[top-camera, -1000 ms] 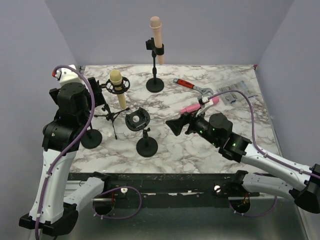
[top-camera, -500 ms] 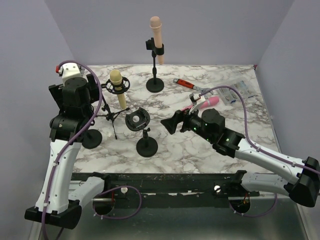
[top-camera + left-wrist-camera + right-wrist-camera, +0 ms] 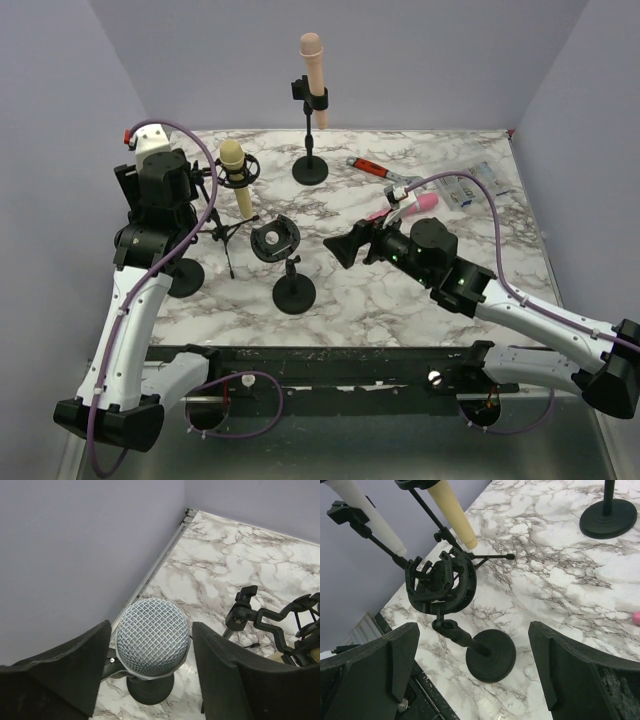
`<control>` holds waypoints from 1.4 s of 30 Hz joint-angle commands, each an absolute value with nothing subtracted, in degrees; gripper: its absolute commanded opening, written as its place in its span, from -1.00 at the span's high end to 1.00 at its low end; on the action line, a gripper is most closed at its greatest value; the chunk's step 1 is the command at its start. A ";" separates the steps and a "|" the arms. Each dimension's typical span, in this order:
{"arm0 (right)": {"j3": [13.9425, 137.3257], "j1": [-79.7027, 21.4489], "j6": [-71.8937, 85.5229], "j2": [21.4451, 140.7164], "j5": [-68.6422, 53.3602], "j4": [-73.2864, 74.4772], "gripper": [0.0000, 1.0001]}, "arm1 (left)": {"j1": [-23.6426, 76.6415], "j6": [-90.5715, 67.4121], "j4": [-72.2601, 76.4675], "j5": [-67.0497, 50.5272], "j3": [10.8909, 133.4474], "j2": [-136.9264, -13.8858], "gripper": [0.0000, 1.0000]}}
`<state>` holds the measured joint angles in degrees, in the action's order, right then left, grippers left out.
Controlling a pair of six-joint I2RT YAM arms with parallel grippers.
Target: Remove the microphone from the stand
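A microphone with a grey mesh head (image 3: 152, 645) stands upright in a clip on a stand with a round black base (image 3: 150, 695). My left gripper (image 3: 150, 632) is open, one finger on each side of the mesh head with a small gap on both sides. In the top view the left gripper (image 3: 180, 205) hides the microphone; only the stand base (image 3: 183, 277) shows. The microphone's white body (image 3: 365, 515) shows in the right wrist view. My right gripper (image 3: 345, 250) is open and empty, near an empty shock-mount stand (image 3: 274, 240).
A cream microphone (image 3: 233, 170) sits in a shock mount on a tripod beside the left gripper. A peach microphone (image 3: 312, 60) stands on a stand at the back. A pink microphone (image 3: 420, 203), a red-handled wrench (image 3: 375, 168) and a plastic bag (image 3: 470, 185) lie at the right.
My left gripper has moved only a little, over the left stand. My right gripper has stayed almost still near the empty shock-mount stand.
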<state>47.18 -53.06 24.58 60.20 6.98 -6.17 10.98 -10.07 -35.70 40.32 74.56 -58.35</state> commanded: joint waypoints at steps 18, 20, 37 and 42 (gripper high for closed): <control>47.54 -53.28 25.13 61.87 6.87 -7.14 -1.00 | 14.33 -7.47 -48.59 39.57 81.62 -54.99 1.00; 47.44 -53.27 25.38 62.61 6.53 -7.68 -1.00 | 16.89 -8.09 -50.80 41.69 82.90 -55.11 1.00; 47.95 -53.29 26.28 64.02 5.94 -7.42 -1.00 | 28.57 -15.38 -62.13 47.00 88.25 -56.40 1.00; 48.69 -53.26 25.63 64.51 3.79 -7.56 -1.00 | 31.12 -20.38 -66.87 42.46 90.16 -57.42 1.00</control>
<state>47.18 -53.06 25.91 64.42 6.02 -6.39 28.97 -16.23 -63.75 43.79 86.78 -56.93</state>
